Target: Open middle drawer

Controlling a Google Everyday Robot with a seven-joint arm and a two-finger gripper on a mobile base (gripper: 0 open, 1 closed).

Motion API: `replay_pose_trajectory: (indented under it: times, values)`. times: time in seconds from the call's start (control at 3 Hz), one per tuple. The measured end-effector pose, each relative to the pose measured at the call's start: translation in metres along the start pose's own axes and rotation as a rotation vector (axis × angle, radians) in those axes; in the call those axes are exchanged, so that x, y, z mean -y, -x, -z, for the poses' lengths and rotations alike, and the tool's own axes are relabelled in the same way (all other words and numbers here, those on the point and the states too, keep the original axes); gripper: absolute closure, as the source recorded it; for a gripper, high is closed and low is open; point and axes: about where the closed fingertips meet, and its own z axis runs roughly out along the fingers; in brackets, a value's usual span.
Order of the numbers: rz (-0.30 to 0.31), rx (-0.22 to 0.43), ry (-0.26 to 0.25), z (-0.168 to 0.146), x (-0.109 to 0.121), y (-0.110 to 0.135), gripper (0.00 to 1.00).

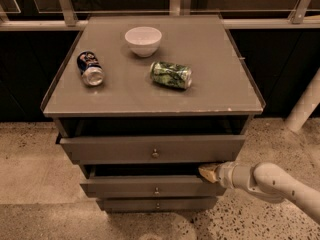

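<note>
- We see a grey-brown cabinet [150, 91] with three drawers stacked in its near face, standing on a speckled floor [30, 184].
- The middle drawer [125, 187] sits between the taller top drawer [110, 149] and the narrower bottom drawer [130, 204]. It has a small round knob [157, 190] at its centre, and a dark gap shows above its front.
- The gripper [207, 172] comes in from the right on a pale arm [270, 181]. Its tip is at the right end of the middle drawer's top edge, just under the top drawer.
- The gripper is shut, but we cannot tell whether it touches the drawer.
- On the cabinet top, a white bowl [143, 40] stands upright towards the far side.
- A blue can [90, 69] lies on its side to the left, and a crushed green can [171, 75] lies on its side near the middle, well apart from it.
- A white post [305, 106] stands on the right, beyond the cabinet.
</note>
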Motion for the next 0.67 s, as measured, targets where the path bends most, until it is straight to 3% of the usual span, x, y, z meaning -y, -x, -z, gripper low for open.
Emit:
replay_pose_trajectory:
  times: [0.67]
  values:
    - [-0.005,-0.017,0.0,-0.0064,-0.0003,-0.005,1.0]
